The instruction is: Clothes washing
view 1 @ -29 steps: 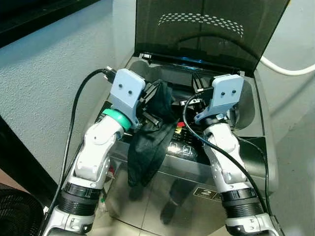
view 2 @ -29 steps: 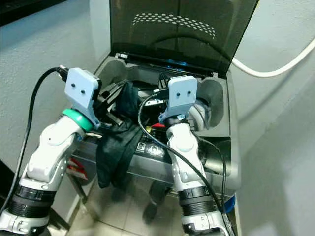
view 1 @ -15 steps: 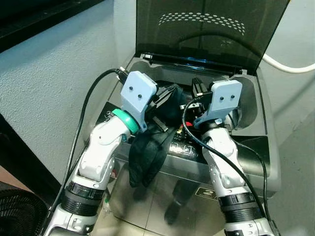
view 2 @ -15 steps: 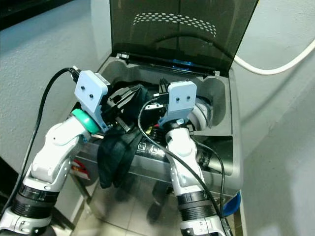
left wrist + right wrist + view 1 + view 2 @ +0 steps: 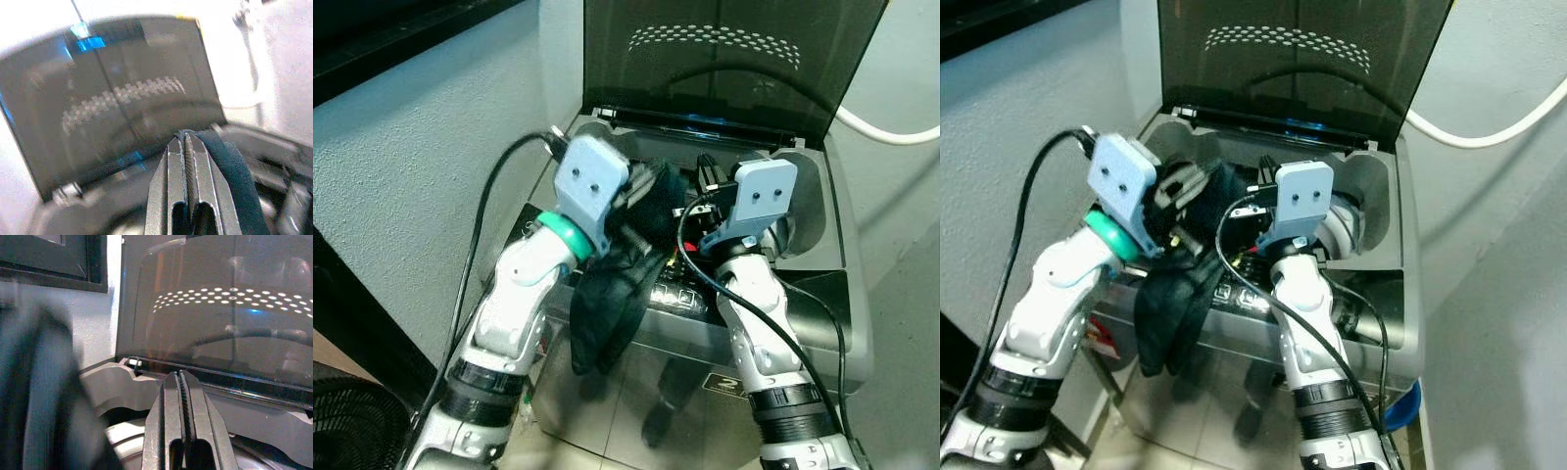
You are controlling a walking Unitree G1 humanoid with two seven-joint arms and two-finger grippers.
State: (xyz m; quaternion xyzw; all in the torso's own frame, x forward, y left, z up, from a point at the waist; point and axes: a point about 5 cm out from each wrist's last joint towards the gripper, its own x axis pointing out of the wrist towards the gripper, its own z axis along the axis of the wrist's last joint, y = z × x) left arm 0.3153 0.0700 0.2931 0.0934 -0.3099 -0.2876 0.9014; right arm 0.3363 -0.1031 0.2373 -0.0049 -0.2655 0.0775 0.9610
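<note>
A black garment (image 5: 607, 304) hangs from my left gripper (image 5: 186, 142), which is shut on its upper part. The cloth (image 5: 230, 176) wraps beside one finger, and its long end drapes over the front edge and control panel (image 5: 677, 294) of the grey top-loading washer (image 5: 822, 294). The gripper is above the left side of the tub opening (image 5: 690, 181), under the raised dark lid (image 5: 724, 59). My right gripper (image 5: 182, 382) is shut on nothing and hovers over the right side of the opening, pointing at the lid. Blurred dark cloth (image 5: 44, 396) shows close beside it.
A textured grey wall (image 5: 421, 166) runs along the left, close to my left arm. A white hose (image 5: 886, 139) curves behind the washer on the right. A black mesh basket (image 5: 342, 426) stands at the lower left. The floor in front is tiled (image 5: 636, 431).
My left arm has moved up and in toward the tub opening, carrying the garment's top with it; the hanging end has stayed about where it was. The right arm has hardly moved.
</note>
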